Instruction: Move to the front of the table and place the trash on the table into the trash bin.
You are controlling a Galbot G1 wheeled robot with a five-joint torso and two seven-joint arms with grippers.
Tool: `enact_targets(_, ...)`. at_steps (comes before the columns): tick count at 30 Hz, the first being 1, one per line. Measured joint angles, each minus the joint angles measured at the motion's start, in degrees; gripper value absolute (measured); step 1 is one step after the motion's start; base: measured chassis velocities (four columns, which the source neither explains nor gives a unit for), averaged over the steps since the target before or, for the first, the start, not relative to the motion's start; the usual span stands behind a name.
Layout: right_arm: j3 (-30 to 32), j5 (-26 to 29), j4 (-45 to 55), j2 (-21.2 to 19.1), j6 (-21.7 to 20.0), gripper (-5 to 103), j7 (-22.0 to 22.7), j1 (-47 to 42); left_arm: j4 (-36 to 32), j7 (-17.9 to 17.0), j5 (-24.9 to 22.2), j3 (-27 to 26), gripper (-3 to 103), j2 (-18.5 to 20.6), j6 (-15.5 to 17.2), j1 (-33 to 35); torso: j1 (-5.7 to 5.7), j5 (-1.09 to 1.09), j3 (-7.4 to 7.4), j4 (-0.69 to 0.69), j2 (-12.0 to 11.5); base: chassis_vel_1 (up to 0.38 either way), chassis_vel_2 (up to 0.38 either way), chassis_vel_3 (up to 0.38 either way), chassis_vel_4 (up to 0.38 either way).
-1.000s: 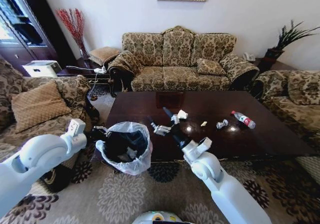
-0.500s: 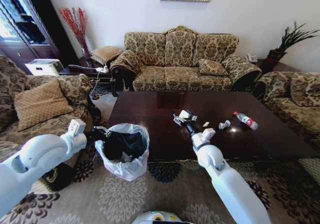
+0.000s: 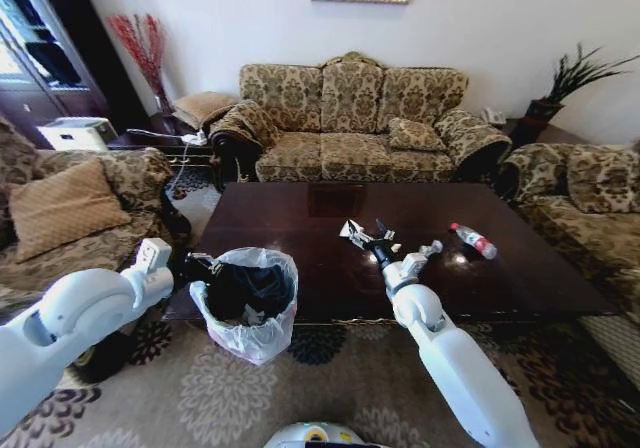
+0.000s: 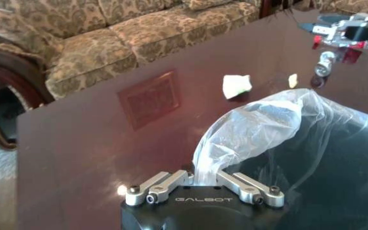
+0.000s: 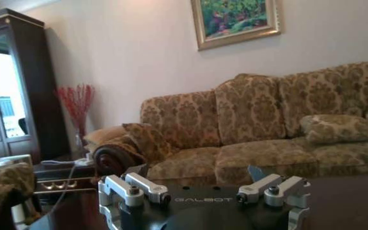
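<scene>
Left gripper clamped on bag of bin, beside table edge. Right gripper over tabletop, fingers spread apart, nothing between them (sofa beyond). Paper wad touching or just beside it; bottle well off to its right, lying flat.

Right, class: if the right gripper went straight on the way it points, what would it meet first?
Probably the sofa's seat front. The right gripper, open, points level across the table, though depth is unclear.
</scene>
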Motion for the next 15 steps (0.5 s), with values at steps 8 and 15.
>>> enact_targets(8, -2.32, -2.71, -9.11, 4.49, -1.3, 100, 0.25, 6.33, -0.03, 0.02, 0.0, 0.0, 2, 0.0, -0.01, 0.0, 0.0, -0.03, 0.0, 0.05, 0.0, -0.078, -0.069, 0.065, 0.064)
enact_targets(15, -3.79, -4.78, -24.26, 11.35, 1.03, 100, 0.02, 12.85, 0.03, -0.06, 0.04, -0.01, 2, 0.0, -0.01, 0.0, -0.01, -0.06, 0.0, 0.12, 0.0, 0.054, 0.062, -0.017, -0.017)
